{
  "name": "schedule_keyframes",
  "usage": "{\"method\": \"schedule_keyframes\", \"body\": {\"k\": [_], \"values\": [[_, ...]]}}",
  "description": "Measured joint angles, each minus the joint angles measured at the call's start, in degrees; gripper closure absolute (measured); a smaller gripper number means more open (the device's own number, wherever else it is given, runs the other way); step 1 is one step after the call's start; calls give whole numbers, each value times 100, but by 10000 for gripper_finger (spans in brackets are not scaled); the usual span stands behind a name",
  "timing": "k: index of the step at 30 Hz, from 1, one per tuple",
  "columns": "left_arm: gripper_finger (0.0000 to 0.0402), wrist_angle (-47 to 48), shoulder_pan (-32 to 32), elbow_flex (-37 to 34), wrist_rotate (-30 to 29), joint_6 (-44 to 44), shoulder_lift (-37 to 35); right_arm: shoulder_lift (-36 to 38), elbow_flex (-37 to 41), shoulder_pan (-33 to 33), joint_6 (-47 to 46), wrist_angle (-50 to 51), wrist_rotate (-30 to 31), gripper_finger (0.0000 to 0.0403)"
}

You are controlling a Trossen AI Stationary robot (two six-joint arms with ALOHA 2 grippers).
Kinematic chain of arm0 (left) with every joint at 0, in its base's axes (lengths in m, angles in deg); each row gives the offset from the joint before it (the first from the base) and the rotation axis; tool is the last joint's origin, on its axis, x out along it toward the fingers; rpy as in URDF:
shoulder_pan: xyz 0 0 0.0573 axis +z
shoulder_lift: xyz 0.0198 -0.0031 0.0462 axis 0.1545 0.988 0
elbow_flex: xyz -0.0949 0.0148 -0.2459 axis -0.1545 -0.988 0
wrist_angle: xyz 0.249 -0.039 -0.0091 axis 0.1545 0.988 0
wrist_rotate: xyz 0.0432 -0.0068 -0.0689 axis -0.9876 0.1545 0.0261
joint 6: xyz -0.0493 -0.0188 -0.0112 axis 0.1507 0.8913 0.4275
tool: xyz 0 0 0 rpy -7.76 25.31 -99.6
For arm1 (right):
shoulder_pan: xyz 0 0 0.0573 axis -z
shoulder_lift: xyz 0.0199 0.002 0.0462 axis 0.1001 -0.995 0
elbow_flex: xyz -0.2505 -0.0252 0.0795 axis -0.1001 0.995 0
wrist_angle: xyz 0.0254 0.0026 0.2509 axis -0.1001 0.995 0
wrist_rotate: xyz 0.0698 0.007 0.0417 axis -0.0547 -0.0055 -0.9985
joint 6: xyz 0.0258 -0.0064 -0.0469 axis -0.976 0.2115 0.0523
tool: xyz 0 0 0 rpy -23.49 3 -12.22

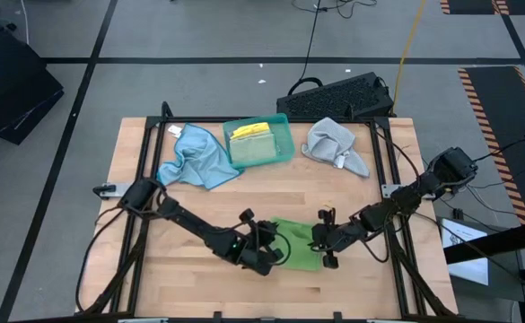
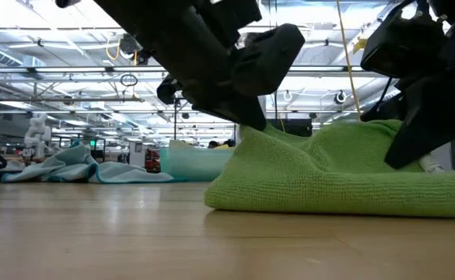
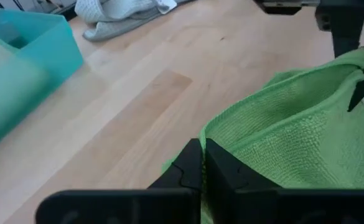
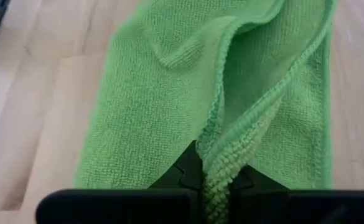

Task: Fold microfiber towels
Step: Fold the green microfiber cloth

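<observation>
A: Going left to right, the left hand (image 1: 264,254) is pinching the far-left corner of the green towel (image 1: 298,242), fingers closed on it.

B: And the right hand (image 1: 323,244) is clamping its right hem, the towel lying front-centre on the desk (image 1: 199,215).

A: It's looking light, limp, grippy; corners are holding best.

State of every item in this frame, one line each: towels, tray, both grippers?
Green towel: front-centre on the table, partly folded, pinched at both ends.
Left gripper: shut on the green towel's edge.
Right gripper: shut on the green towel's edge.
Light blue towel: crumpled, unfolded.
Grey towel: crumpled, unfolded.
Teal tray: holds folded yellow towel.
</observation>
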Motion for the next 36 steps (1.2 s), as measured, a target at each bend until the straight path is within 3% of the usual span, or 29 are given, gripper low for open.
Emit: {"method": "schedule_keyframes", "body": {"k": [9, 13, 21, 28, 32, 36], "values": [[383, 2, 190, 0, 735, 92, 0, 5, 0, -13, -73, 124, 403, 377], [372, 8, 219, 0, 732, 111, 0, 21, 0, -9, -324, 391, 426, 327], [311, 31, 357, 0, 735, 357, 0, 419, 2, -14, -821, 1235, 807, 215], [285, -233, 439, 0, 757, 46, -95, 1121, 4, -230, -808, 1736, 1311, 182], [284, -1160, 402, 0, 981, -785, -155, 1258, 83, -546, -233, 1209, 1760, 191], [284, -1389, 309, 2, 1369, -1155, -160, 1089, 535, -793, 353, -505, 1728, 207]]}}
